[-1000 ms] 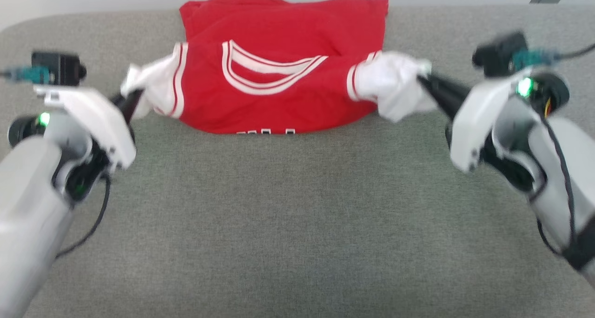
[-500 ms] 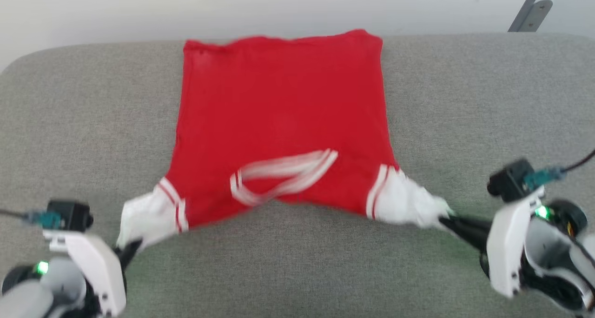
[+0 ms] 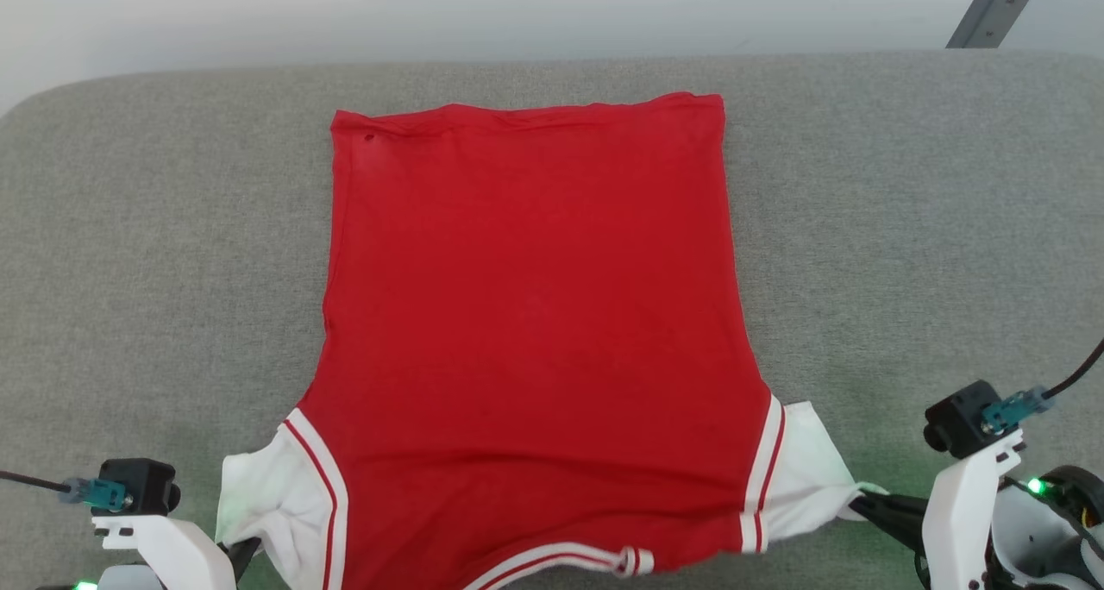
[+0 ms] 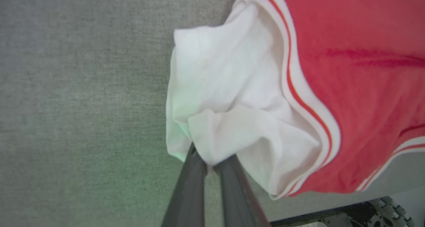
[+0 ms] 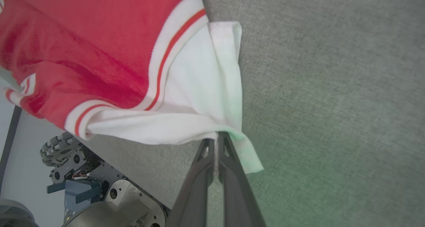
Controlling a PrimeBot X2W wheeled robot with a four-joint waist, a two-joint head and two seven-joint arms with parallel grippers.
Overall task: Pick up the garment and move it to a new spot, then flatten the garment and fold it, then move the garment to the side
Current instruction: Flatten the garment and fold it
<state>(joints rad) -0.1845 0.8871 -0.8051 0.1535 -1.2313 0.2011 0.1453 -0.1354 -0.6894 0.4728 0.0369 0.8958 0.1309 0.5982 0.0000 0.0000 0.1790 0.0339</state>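
Note:
The garment (image 3: 535,314), a bright red shirt with white sleeves and red-and-white striped trim, lies spread flat on the grey surface, hem at the far side and collar at the near edge. At the lower left my left gripper (image 3: 244,552) is shut on the white left sleeve (image 4: 229,111), whose cloth bunches between the two dark fingers. My right gripper (image 3: 862,502) at the lower right is shut on the tip of the white right sleeve (image 5: 199,97). Both sleeves are pulled outward and toward me.
The grey fabric-covered surface (image 3: 906,228) extends on all sides of the shirt, with its near edge just below the collar. The robot's wheeled base (image 5: 83,187) shows under that edge. A grey bracket (image 3: 983,8) stands at the far right against the pale wall.
Both grippers have drawn the sleeves toward me, and the folded-over shirt has been pulled out flat, with its red body now stretched over the surface. The head camera tilted up as well.

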